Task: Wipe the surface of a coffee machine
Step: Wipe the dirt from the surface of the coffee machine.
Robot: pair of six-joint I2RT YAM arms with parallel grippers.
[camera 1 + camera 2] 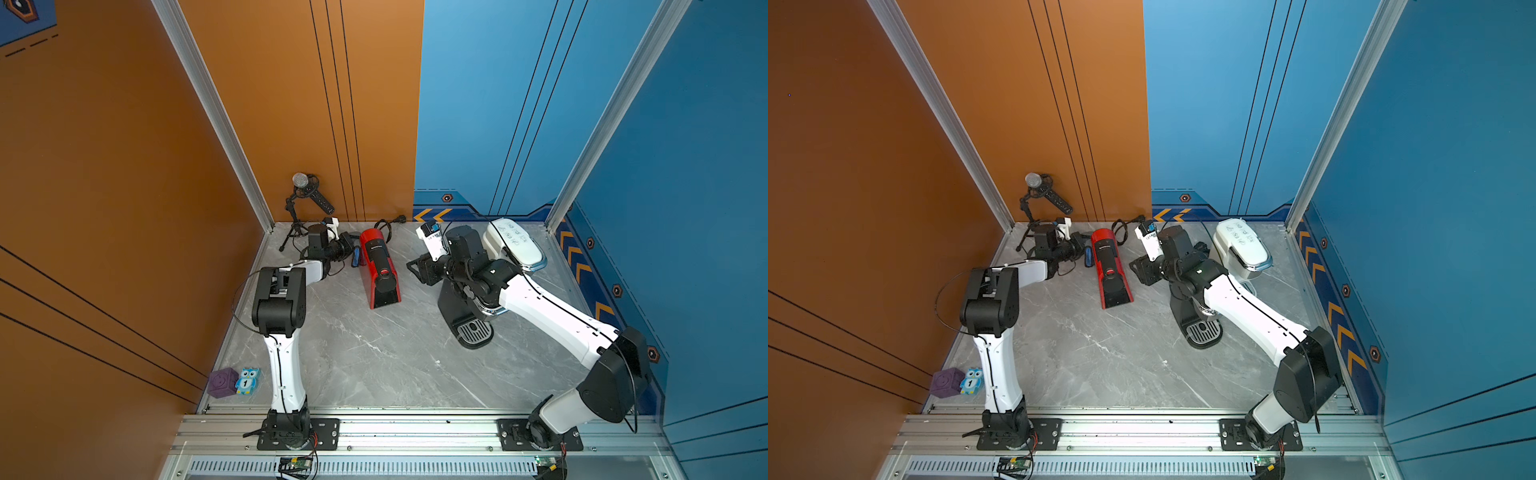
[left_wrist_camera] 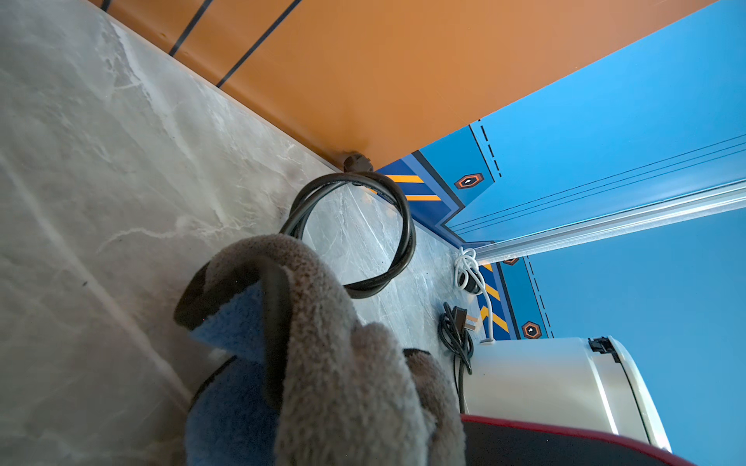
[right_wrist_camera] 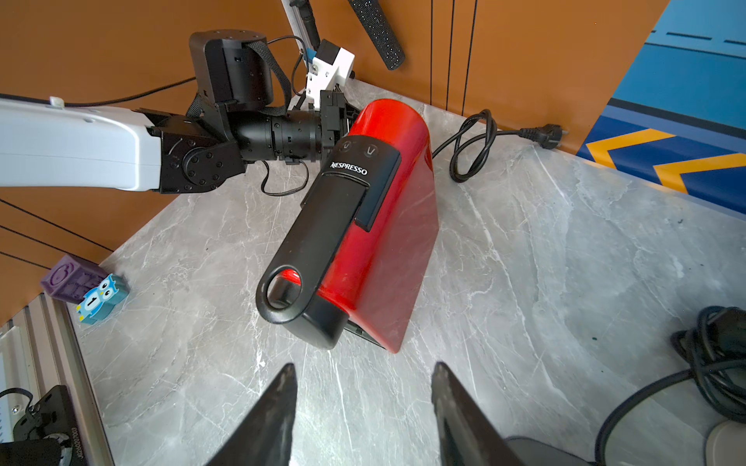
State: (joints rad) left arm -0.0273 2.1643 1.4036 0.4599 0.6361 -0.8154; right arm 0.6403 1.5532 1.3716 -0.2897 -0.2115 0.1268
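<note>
While the red coffee machine (image 1: 380, 270) stands upright toward the back of the marble tabletop (image 1: 374, 365), roughly midway between the two arms, its black lever top and spout face the front rail; the right wrist view shows white lettering on that black top. My left gripper (image 2: 236, 296) is pinched tight on a grey-and-blue cloth (image 2: 323, 343), which drapes over both fingers and hides most of them; the bundle sits just beside the machine's rear, on the left arm's side, and I cannot tell whether it actually touches the red shell. My right gripper (image 3: 363, 368) hangs above the tabletop on the machine's other side, jaws spread with nothing between them, aimed at the machine but apart from it. Behind the machine its black power cord (image 2: 363, 234) lies in a loop, the plug resting at the foot of the orange wall; a black coffee machine (image 1: 469, 328) stands under the right forearm, with a white appliance (image 1: 515, 245) behind it near the blue wall; a microphone (image 1: 300, 180) on a small tripod fills the back left corner; a purple cube (image 1: 222, 382) and an owl block (image 1: 248, 380) sit side by side at the front left edge.
</note>
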